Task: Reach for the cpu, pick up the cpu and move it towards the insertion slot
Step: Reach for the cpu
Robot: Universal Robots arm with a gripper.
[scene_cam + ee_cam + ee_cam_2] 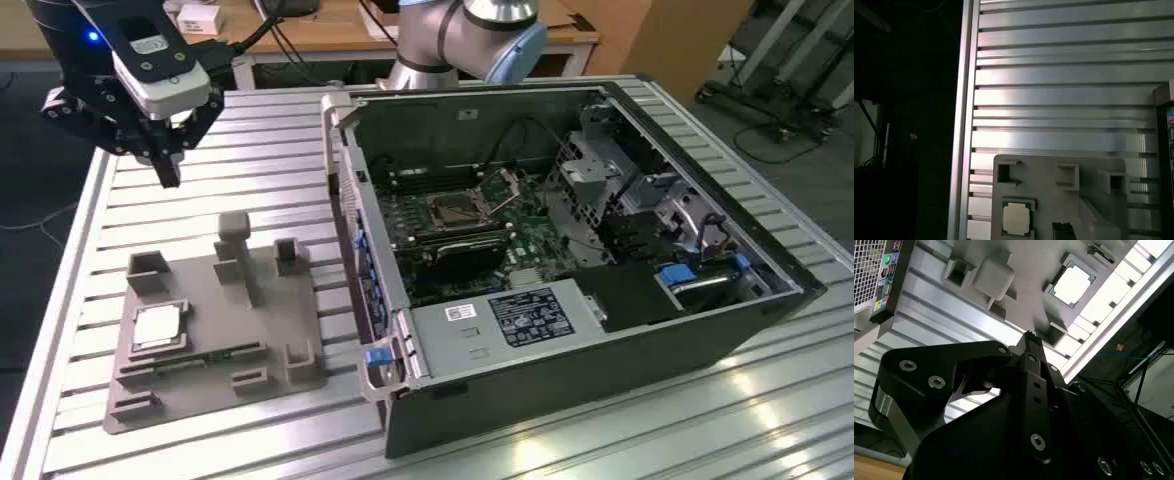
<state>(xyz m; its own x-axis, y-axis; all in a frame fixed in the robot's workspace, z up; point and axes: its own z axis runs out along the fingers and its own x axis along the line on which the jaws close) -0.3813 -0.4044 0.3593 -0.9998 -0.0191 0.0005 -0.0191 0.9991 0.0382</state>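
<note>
While the end effector [166, 172] is positioned above bare slats of the tabletop [267, 150], its fingers are seen drawn together at the tips, with nothing gripped between them. The cpu [158, 325] is found lying flat in a square recess of the grey tray [254, 330], near the tray's edge on the exterior view's left. From the end effector it is placed lower and nearer the exterior camera, almost straight ahead, and the two are well apart. No long axis can be given for the chip, since it is square; its edges are lined up with the tray's own.

Raised blocks [147, 268] are set on the tray between the end effector and the cpu, with taller ones just to the exterior view's right of that line. The insertion slot [454, 208] is seen inside the open computer case [350, 200], on the exterior view's right, with its metal frame hinged up. It is separated from the cpu by the tray's width and the case's side wall.
</note>
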